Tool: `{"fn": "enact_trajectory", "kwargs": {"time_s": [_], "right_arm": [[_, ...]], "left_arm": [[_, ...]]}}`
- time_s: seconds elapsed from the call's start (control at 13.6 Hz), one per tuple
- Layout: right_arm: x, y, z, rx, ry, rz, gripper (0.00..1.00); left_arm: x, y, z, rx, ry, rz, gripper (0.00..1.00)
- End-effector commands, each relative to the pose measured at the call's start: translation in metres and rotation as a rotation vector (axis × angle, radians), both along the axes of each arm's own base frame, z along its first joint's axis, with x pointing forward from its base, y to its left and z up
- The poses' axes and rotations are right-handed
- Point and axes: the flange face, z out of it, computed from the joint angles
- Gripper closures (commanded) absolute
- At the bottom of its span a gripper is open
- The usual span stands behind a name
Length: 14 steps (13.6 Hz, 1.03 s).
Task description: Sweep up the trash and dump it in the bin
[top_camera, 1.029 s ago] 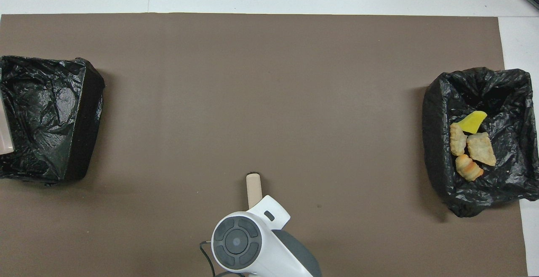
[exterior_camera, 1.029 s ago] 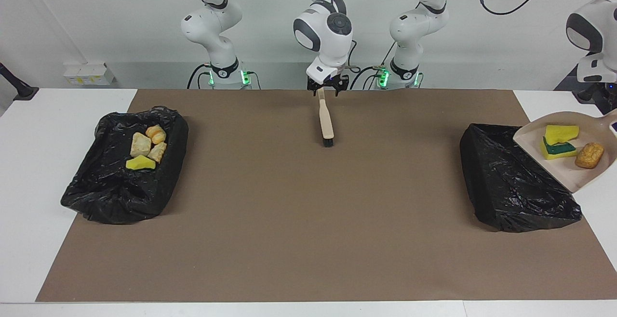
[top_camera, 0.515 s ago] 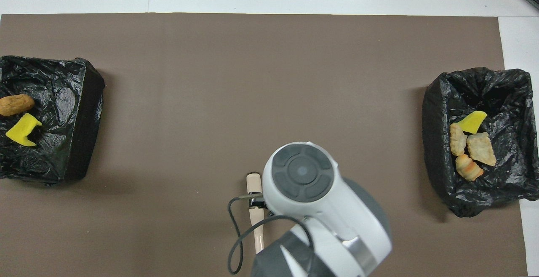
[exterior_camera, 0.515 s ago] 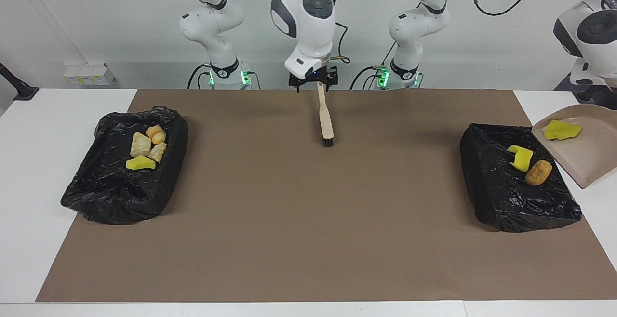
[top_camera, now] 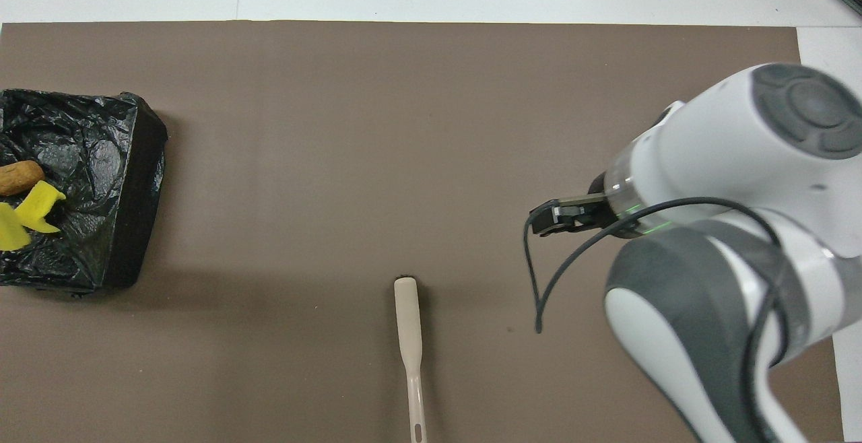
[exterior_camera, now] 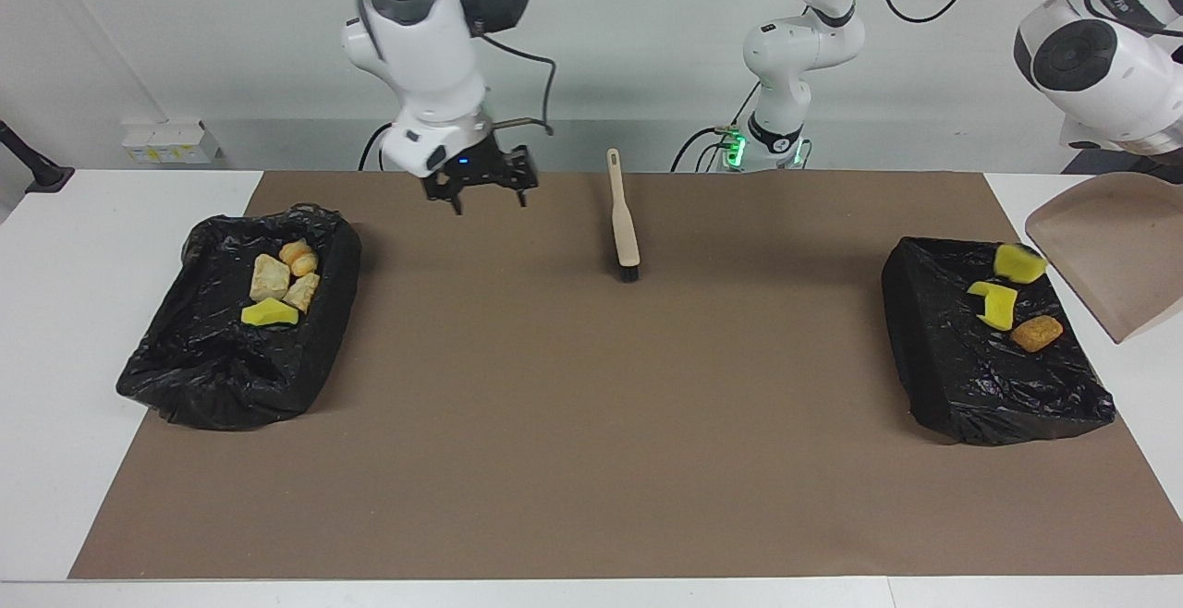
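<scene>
Brown mat (exterior_camera: pixel 591 423); right claw (exterior_camera: pixel 481 190) wide, empty; left claw unseen past the dustpan (exterior_camera: pixel 1109 248).

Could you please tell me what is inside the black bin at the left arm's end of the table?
The bin holds three scraps: two yellow sponge chunks and an orange-brown piece. Anything beneath them or in the bag's folds is hidden.

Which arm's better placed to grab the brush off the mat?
Right. The right claw hangs open and empty over the mat, close to the brush. The left arm is up at its end's bin with the dustpan.
</scene>
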Motion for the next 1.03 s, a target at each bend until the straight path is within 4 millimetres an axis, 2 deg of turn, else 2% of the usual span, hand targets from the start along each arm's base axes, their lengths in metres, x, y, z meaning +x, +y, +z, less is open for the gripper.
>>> {"fn": "enact_trajectory", "kwargs": {"time_s": [0.0, 0.15, 0.22, 0.29, 0.51, 0.59, 0.74, 0.88, 0.96], "right_arm": [[0.011, -0.053, 0.008, -0.04, -0.027, 0.069, 0.0], [0.018, -0.098, 0.009, -0.08, -0.036, 0.041, 0.0], [0.022, -0.119, 0.018, -0.095, -0.056, 0.03, 0.0], [0.023, -0.132, 0.028, -0.111, -0.074, 0.026, 0.0], [0.02, -0.166, 0.035, -0.113, -0.063, -0.038, 0.0], [0.014, -0.171, 0.046, -0.115, -0.079, -0.048, 0.0], [0.002, -0.182, 0.047, -0.109, -0.044, -0.093, 0.0], [-0.002, -0.182, 0.045, -0.103, -0.012, -0.116, 0.0], [-0.003, -0.182, 0.046, -0.103, -0.007, -0.116, 0.0]], "left_arm": [[-0.003, -0.008, 0.008, 0.047, -0.011, 0.005, 1.0], [-0.003, -0.02, 0.005, -0.004, -0.104, 0.047, 1.0], [-0.004, -0.028, -0.001, -0.076, -0.151, 0.1, 1.0], [-0.006, -0.04, -0.011, -0.173, -0.173, 0.151, 1.0], [-0.008, -0.076, -0.029, -0.423, -0.232, 0.269, 1.0], [-0.008, -0.088, -0.035, -0.499, -0.259, 0.317, 1.0], [-0.007, -0.134, -0.051, -0.599, -0.337, 0.443, 1.0], [-0.008, -0.181, -0.063, -0.692, -0.425, 0.574, 1.0], [-0.006, -0.197, -0.071, -0.724, -0.456, 0.63, 1.0]]}}
